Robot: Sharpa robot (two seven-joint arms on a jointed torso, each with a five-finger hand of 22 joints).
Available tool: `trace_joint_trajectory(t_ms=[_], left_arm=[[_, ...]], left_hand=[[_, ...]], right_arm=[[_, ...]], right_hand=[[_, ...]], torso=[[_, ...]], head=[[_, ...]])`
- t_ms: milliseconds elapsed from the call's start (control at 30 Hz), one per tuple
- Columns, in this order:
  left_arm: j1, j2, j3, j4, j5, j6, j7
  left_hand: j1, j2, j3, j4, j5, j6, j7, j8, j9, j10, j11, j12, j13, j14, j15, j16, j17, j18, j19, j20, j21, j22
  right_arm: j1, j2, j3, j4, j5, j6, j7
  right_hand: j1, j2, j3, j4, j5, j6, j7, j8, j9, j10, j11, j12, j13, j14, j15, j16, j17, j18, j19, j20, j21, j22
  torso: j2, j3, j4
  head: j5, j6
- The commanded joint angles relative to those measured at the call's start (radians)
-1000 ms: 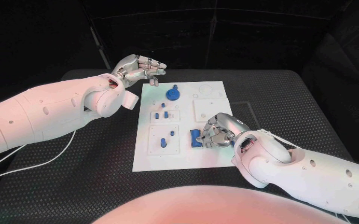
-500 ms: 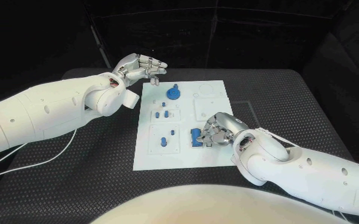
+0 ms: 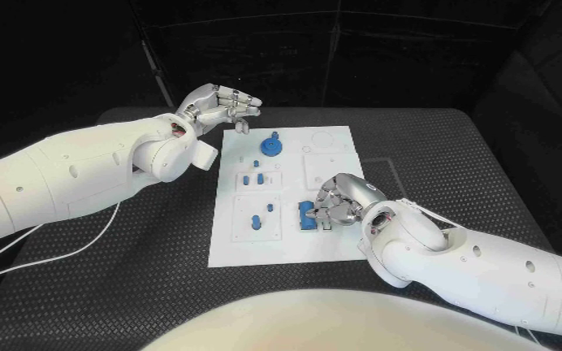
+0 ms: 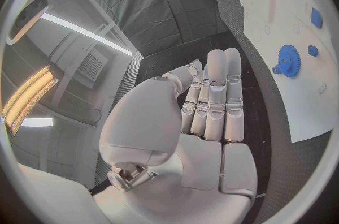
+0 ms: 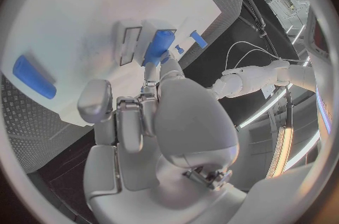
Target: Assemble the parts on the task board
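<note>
Item: white rectangular task board (image 3: 339, 249), flat matte plate on the black ribbed table mat (image 3: 469, 164); carries shallow square recessed panels

Right hand (image 3: 336, 203): silver, fingers curled down onto a blue round cylinder part (image 3: 307, 214) at the board's near right panel; the right wrist view shows a fingertip (image 5: 150, 67) touching the cylinder (image 5: 157, 47). Whether it pinches or merely presses, cannot tell

Left hand (image 3: 220, 107): silver, fingers drawn together and bent, holding nothing, hovering just off the board's far left corner

Other parts: blue toothed gear with centre knob (image 3: 272, 147), seated at the far end; small blue pegs (image 3: 252, 179) and a blue oblong peg (image 3: 256, 223) in the left panels

Handling judgement: keep the cylinder square to its recess, press straight down with even, light force; smooth plastic may skid if pushed sideways
</note>
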State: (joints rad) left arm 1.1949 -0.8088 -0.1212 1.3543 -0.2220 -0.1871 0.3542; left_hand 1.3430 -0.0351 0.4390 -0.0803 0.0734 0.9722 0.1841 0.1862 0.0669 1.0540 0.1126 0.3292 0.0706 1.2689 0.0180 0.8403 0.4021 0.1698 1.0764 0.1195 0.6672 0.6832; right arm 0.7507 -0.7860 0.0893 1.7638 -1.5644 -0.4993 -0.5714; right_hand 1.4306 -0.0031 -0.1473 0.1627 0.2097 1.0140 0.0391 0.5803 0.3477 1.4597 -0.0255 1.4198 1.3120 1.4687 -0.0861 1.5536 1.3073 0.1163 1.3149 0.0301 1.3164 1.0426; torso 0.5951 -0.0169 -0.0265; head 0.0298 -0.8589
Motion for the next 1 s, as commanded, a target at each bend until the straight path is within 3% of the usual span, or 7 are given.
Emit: trace_joint_trajectory(t_ms=[33,200,367,533,700,800,1000], left_arm=[[0.002,0.001,0.001,0.001,0.004,0.008,0.005],[0.002,-0.001,0.001,0.002,0.004,0.008,0.005],[0.002,-0.004,0.001,0.002,0.004,0.008,0.004],[0.002,-0.006,0.001,0.004,0.004,0.008,0.003],[0.001,-0.008,0.001,0.009,0.004,0.009,0.004],[0.001,-0.008,0.001,0.011,0.004,0.009,0.004],[0.001,-0.008,0.001,0.011,0.004,0.009,0.004]], left_hand=[[-0.008,0.004,0.001,0.002,0.000,-0.003,0.005,-0.002,-0.001,-0.007,-0.003,0.004,-0.001,0.008,0.001,-0.005,-0.001,0.014,0.006,0.001,-0.005,-0.001],[-0.008,0.004,0.001,0.002,0.000,-0.003,0.005,-0.002,-0.001,-0.007,-0.003,0.004,-0.001,0.008,0.001,-0.005,-0.001,0.014,0.006,0.001,-0.005,-0.001],[-0.008,0.004,0.001,0.002,0.000,-0.003,0.005,-0.002,-0.001,-0.007,-0.003,0.004,-0.001,0.008,0.001,-0.005,-0.001,0.014,0.006,0.001,-0.005,-0.001],[-0.008,0.004,0.001,0.002,0.000,-0.003,0.005,-0.002,-0.001,-0.007,-0.003,0.004,-0.001,0.008,0.001,-0.005,-0.001,0.014,0.006,0.001,-0.005,-0.001],[-0.007,0.005,0.002,0.002,0.000,-0.003,0.005,-0.002,-0.001,-0.008,-0.003,0.004,-0.001,0.008,0.001,-0.006,-0.001,0.014,0.006,0.001,-0.006,-0.002],[-0.007,0.005,0.002,0.002,0.000,-0.003,0.005,-0.002,-0.001,-0.008,-0.003,0.004,-0.001,0.008,0.001,-0.006,-0.001,0.014,0.006,0.001,-0.006,-0.002],[-0.010,0.004,0.001,0.004,-0.001,-0.004,0.006,-0.002,-0.001,-0.009,-0.002,0.004,-0.001,0.008,0.002,-0.006,-0.001,0.014,0.006,0.002,-0.007,-0.002]], right_arm=[[0.000,-0.004,-0.001,0.001,-0.019,-0.024,-0.009],[0.000,-0.026,-0.001,0.019,-0.006,-0.048,0.015],[0.000,-0.074,-0.001,0.056,0.063,-0.089,0.073],[0.000,-0.144,-0.001,0.085,0.115,-0.098,0.086],[0.000,-0.205,-0.001,0.075,0.082,-0.070,0.076],[0.000,-0.231,-0.001,0.069,0.050,-0.035,0.058],[-0.001,-0.263,-0.002,0.061,0.000,0.033,0.029]], right_hand=[[0.002,0.009,-0.002,-0.002,0.005,0.000,-0.007,0.004,0.002,0.008,-0.011,-0.007,0.066,0.094,-0.007,0.003,0.225,-0.016,0.003,-0.008,0.006,0.002],[-0.010,0.006,-0.013,0.005,0.025,-0.019,-0.002,0.005,0.002,0.002,-0.009,-0.015,0.058,0.093,-0.007,0.001,0.219,-0.015,-0.001,-0.009,0.002,-0.006],[-0.030,0.009,-0.027,0.025,0.064,-0.086,0.027,-0.036,-0.020,-0.014,0.013,-0.037,0.035,0.090,0.009,-0.004,0.208,-0.013,-0.012,0.000,-0.008,-0.024],[-0.038,0.013,-0.033,0.034,0.071,-0.093,0.035,-0.045,-0.027,-0.021,0.021,-0.046,0.026,0.089,0.017,-0.006,0.202,-0.012,-0.016,0.007,-0.012,-0.030],[-0.037,0.014,-0.040,0.039,0.074,-0.098,0.041,-0.065,-0.039,-0.033,0.027,-0.064,0.008,0.087,0.023,-0.010,0.194,-0.010,-0.021,0.014,-0.017,-0.038],[-0.043,0.011,-0.051,0.048,0.073,-0.102,0.049,-0.088,-0.053,-0.039,0.034,-0.075,-0.001,0.086,0.028,-0.012,0.189,-0.009,-0.024,0.021,-0.021,-0.043],[-0.058,0.011,-0.066,0.067,0.071,-0.097,0.054,-0.111,-0.067,-0.043,0.039,-0.086,-0.011,0.082,0.033,-0.019,0.174,-0.006,-0.031,0.026,-0.029,-0.055]], torso=[[-0.001,-0.0005,-0.0013],[-0.001,0.0003,-0.0018],[-0.002,-0.0005,-0.0026],[-0.001,-0.0008,-0.0019],[-0.001,-0.0023,-0.0023],[0.000,-0.0003,-0.0014],[-0.001,-0.0003,-0.0018]], head=[[0.002,0.000],[0.003,0.001],[0.001,0.001],[-0.004,0.001],[-0.022,0.004],[-0.025,0.004],[-0.034,0.004]])
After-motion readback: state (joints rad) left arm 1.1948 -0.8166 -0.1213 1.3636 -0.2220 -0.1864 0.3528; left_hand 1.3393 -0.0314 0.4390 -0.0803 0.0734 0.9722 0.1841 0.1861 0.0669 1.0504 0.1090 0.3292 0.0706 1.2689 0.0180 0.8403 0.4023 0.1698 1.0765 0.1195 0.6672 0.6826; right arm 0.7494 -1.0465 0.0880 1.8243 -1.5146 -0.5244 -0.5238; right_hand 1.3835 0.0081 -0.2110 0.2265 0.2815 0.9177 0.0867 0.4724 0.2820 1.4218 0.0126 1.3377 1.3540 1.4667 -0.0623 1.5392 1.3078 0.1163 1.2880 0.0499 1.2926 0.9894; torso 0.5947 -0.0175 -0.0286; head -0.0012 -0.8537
